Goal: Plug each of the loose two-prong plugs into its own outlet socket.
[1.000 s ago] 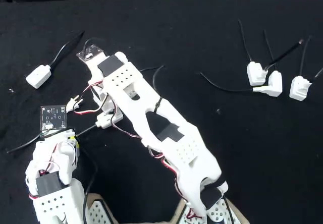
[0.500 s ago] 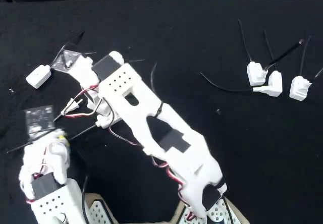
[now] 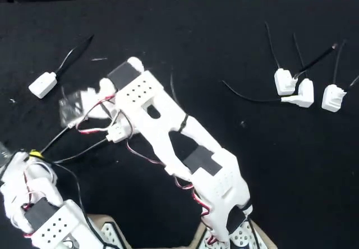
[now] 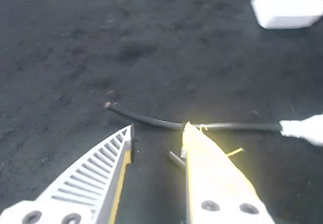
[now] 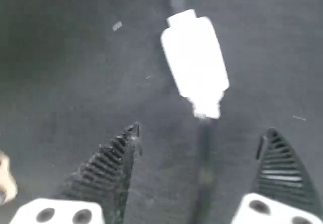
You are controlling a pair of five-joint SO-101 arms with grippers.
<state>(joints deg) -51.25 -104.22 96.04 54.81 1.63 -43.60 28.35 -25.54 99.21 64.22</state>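
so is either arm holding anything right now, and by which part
Nothing is held. The left gripper is open, a black cable lying just past its fingers; the right gripper is open, a white plug lying ahead of it.

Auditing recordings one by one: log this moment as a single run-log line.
left gripper: open, tips by black cable | right gripper: open, white plug just ahead, ungrasped

White connector (image 5: 196,65) blurred — plug or socket unclear.
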